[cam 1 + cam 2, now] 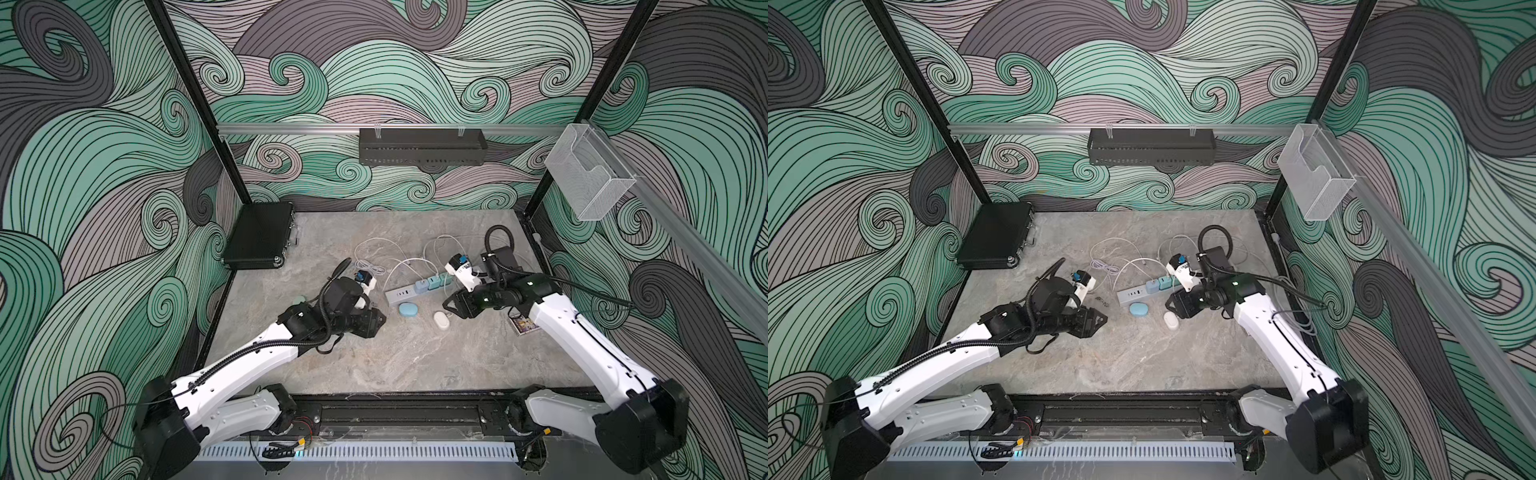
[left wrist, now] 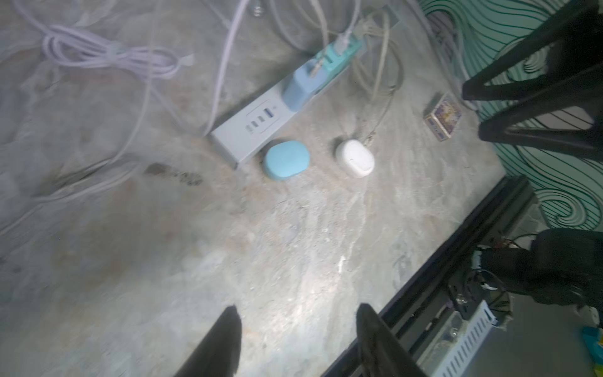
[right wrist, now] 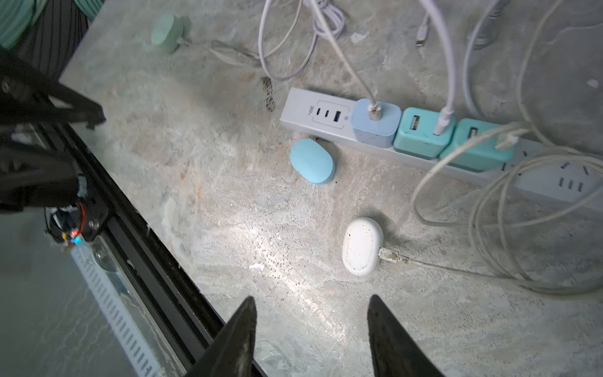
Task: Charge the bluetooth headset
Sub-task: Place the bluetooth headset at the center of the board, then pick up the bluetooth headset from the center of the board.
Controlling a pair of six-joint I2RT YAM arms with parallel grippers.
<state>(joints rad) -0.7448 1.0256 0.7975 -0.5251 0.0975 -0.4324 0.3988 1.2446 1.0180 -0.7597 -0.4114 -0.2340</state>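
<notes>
While a white cable (image 3: 393,255) plugs into its edge, white earbud case (image 3: 362,246) lies on grey tabletop (image 3: 195,163) | blue earbud case (image 3: 312,161) just beside power strip (image 3: 298,109) | left gripper (image 2: 298,308): jaws apart, empty | right gripper (image 3: 312,298): jaws apart, empty

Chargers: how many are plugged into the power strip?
3: blue charger beside the USB ports, middle teal charger, end teal charger; more of the power strip is hidden.
</notes>
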